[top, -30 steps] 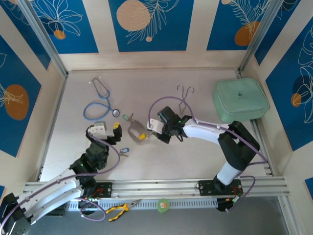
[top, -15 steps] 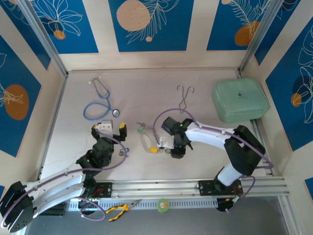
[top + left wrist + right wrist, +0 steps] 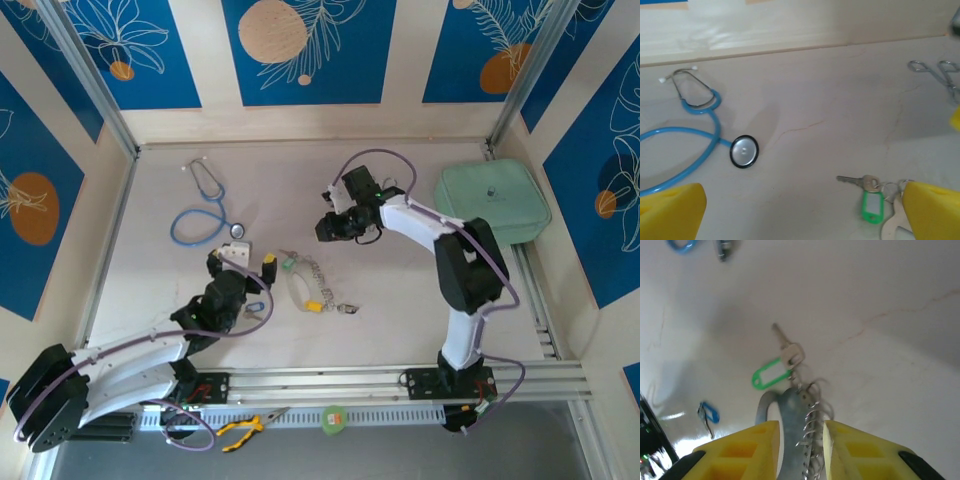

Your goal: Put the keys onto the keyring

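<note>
While the left hand (image 3: 800, 210) stands wide open, its two yellow fingers (image 3: 670, 212) far apart with nothing between them, it is just at 10 o'clock of the keyring (image 3: 298, 288). The keyring lies flat near the middle of the surface (image 3: 400, 290). Its green tab (image 3: 871, 205) and a small silver key (image 3: 857, 180) sit at the 11 o'clock end of the loop. The yellow tag (image 3: 313, 306) is at the 5 o'clock end, and the beaded chain (image 3: 322, 283) runs along the loop toward 4 o'clock.

At the end of the chain lies another silver key (image 3: 348, 308); whether it is joined to the chain, I cannot tell. The blue key (image 3: 255, 307) lies alone on the surface at 8 o'clock of the keyring, near the left hand and apart from the loop.

The right hand (image 3: 328, 228) is at 1 o'clock of the keyring, apart from it. In the right wrist view its fingers stand partly open and grip nothing; the loop and the chain are seen beyond the gap.

The stethoscope (image 3: 200, 212) lies also toward 10 o'clock, farther off. A green case (image 3: 492, 205) rests at 2 o'clock, near the edge of the surface.
</note>
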You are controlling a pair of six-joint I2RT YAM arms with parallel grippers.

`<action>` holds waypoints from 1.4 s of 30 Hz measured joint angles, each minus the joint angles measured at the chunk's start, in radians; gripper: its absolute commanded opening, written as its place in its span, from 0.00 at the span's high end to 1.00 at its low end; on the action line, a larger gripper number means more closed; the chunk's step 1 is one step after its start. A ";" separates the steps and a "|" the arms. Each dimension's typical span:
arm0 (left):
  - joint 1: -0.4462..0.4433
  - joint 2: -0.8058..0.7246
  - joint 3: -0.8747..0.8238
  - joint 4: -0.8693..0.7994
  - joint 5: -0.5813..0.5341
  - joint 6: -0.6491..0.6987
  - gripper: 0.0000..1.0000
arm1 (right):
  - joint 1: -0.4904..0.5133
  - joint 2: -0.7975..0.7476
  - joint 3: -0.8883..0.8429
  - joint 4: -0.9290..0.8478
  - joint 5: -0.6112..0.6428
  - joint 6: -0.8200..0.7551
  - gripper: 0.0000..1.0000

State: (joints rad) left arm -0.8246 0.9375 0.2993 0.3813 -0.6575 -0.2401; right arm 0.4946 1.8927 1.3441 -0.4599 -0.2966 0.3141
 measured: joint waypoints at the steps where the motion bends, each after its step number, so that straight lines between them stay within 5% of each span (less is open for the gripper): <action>1: 0.000 0.003 0.005 0.000 0.010 -0.008 0.00 | -0.005 0.031 0.004 -0.005 -0.013 0.032 0.69; 11: 0.002 0.015 0.008 -0.008 0.034 -0.065 0.00 | 0.015 0.229 0.160 -0.057 -0.100 0.106 0.68; 42: 0.002 -0.014 0.008 -0.035 0.036 -0.069 0.01 | 0.049 0.324 0.243 -0.196 -0.098 0.069 0.89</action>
State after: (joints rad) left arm -0.8223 0.9237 0.3077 0.3462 -0.6212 -0.3096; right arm 0.5434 2.2166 1.5875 -0.6559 -0.3946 0.3832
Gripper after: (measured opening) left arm 0.995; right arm 0.151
